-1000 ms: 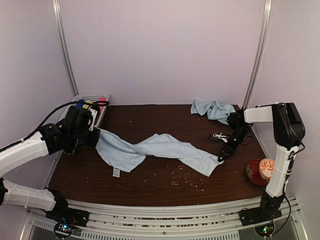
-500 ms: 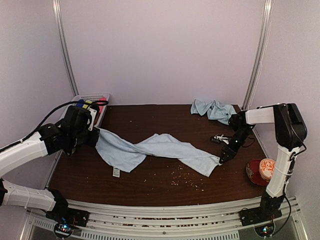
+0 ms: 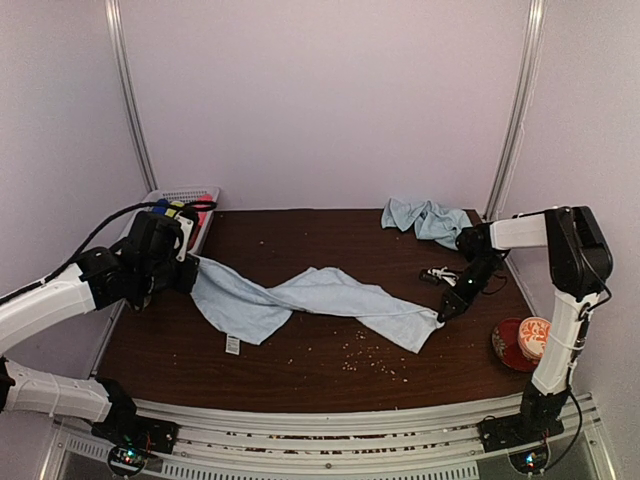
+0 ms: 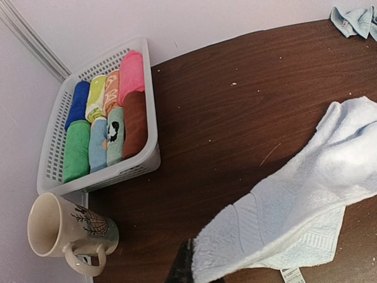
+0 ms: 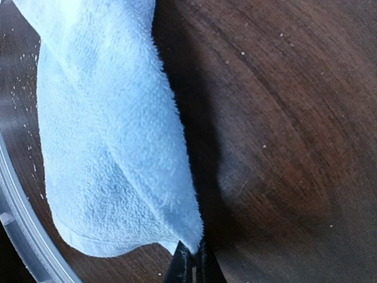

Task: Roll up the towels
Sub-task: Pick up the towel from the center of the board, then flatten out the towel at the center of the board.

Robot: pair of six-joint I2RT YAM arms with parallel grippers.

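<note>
Towel fabric: the stretched towel (image 3: 310, 300) was pale blue terry with a fuzzy looped nap, a flat woven band near one end and a small white label (image 3: 232, 345) at its hem.
Towel shape: it ran as a long band, twisted once near the middle, across the dark wood-grain bench (image 3: 300, 240).
Left tool (image 3: 188, 272): closed on the towel's left end, which was lifted off the bench and draped below the fingers.
Right tool (image 5: 191, 259): pinched shut on the tip of the towel's right corner, low against the bench.
Second towel: the crumpled towel (image 3: 425, 218) lay bunched at the far right corner, well apart from both tools.
Towel count: two.
Basket (image 4: 150, 118): white perforated plastic at the far left edge, holding eight coloured rolls (image 4: 132, 73) in two rows.
Mug (image 4: 70, 233): one, cream ceramic with a tree print, just beside the basket.
Crumbs (image 3: 365, 362): pale specks scattered on the near bench.
</note>
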